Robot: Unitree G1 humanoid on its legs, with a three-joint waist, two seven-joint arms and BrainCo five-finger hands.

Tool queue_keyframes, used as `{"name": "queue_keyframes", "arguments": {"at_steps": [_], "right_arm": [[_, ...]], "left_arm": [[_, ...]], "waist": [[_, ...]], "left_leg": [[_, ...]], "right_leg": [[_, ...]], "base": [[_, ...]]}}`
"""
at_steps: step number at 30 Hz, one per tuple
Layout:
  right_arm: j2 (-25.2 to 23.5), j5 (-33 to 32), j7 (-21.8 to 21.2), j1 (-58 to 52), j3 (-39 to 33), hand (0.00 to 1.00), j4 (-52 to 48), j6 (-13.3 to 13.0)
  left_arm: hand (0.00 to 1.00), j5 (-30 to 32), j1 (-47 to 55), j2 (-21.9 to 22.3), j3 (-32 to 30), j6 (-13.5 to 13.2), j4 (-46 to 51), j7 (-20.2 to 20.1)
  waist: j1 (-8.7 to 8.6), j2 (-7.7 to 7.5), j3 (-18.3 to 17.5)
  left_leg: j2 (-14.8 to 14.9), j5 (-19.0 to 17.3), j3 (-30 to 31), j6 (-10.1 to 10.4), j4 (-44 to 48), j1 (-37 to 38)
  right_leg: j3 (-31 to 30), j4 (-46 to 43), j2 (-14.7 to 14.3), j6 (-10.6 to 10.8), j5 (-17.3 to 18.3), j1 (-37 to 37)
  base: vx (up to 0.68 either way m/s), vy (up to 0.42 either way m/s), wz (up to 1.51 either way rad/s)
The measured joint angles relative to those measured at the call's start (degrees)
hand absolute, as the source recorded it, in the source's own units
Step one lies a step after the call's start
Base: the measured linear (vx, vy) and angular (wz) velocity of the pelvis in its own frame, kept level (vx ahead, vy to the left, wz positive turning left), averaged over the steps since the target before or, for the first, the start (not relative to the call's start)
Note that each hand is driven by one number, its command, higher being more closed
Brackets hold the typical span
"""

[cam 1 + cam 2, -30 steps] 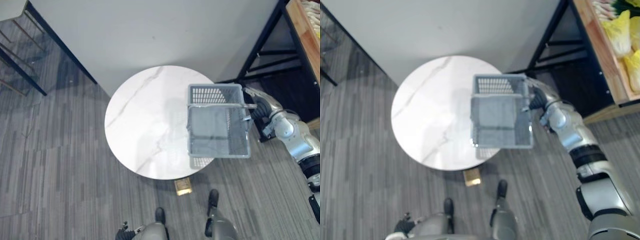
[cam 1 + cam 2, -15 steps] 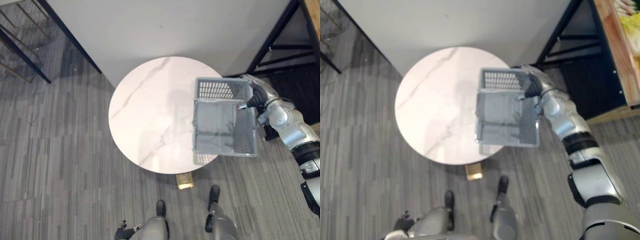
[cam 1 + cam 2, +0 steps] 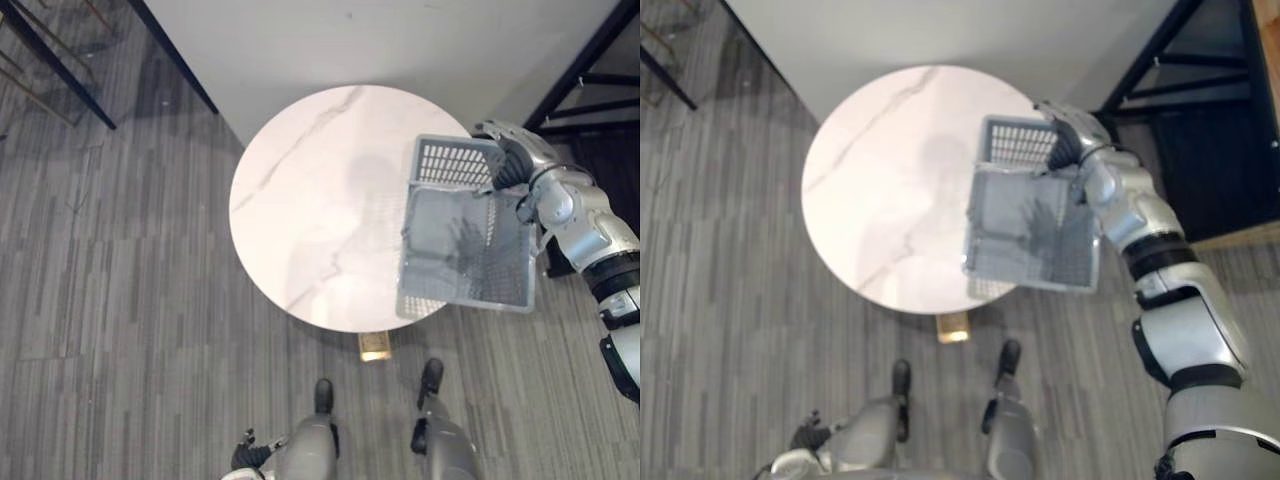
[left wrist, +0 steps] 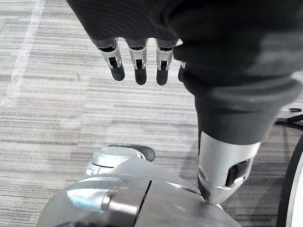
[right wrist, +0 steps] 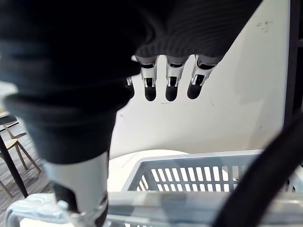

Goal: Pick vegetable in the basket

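The grey basket is on the table, jutting over its right edge with its near corner out past the rim and above the floor. The right hand is open at its far right corner, not yet holding it. The basket rests about level. Its open top still faces up, which is the way it needs to sit to take anything dropped in. In the right wrist view the handle runs as a pale bar close under the hand. The fingers are not clamped round it.

The basket is bare inside, down to its mesh bottom, so I judge the picking has not begun and the basket is only standing on the table.

The left hand hangs low by the robot's side above the carpet, fingers straight, a little apart and holding nothing. That leaves it free to do the picking, while the right hand is open and carries nothing.

The tabletop carries nothing but the basket.
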State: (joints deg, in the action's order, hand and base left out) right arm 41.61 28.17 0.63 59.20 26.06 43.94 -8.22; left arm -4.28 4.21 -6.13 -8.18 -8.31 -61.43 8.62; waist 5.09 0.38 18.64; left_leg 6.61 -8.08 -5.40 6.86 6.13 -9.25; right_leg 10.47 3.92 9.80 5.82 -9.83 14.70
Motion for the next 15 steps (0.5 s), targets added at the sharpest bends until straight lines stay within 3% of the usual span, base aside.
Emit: {"name": "queue_keyframes", "arguments": {"at_steps": [9,15], "right_arm": [[1.86,1.19,0.04,1.71,0.97,0.0,2.06,-0.36],[5.73,1.21,0.03,-0.14,1.34,0.0,-3.38,-0.88]], "left_arm": [[0.0,-1.15,-0.3,-0.44,1.23,-0.47,0.79,0.19],[0.0,-1.22,-0.52,-0.44,1.28,-0.43,1.1,0.19]], "waist": [[-0.11,0.13,1.28],[-0.18,0.24,2.17]], "left_leg": [[-0.06,0.81,0.95,0.07,-0.12,-1.68],[-0.06,0.9,0.62,0.13,-0.09,-1.67]], "right_leg": [[-0.23,0.26,0.01,-0.48,-0.6,1.21],[-1.01,0.29,-0.05,-0.41,-0.7,1.48]], "base": [[-0.01,-0.006,0.04],[-0.01,-0.002,-0.02]]}}
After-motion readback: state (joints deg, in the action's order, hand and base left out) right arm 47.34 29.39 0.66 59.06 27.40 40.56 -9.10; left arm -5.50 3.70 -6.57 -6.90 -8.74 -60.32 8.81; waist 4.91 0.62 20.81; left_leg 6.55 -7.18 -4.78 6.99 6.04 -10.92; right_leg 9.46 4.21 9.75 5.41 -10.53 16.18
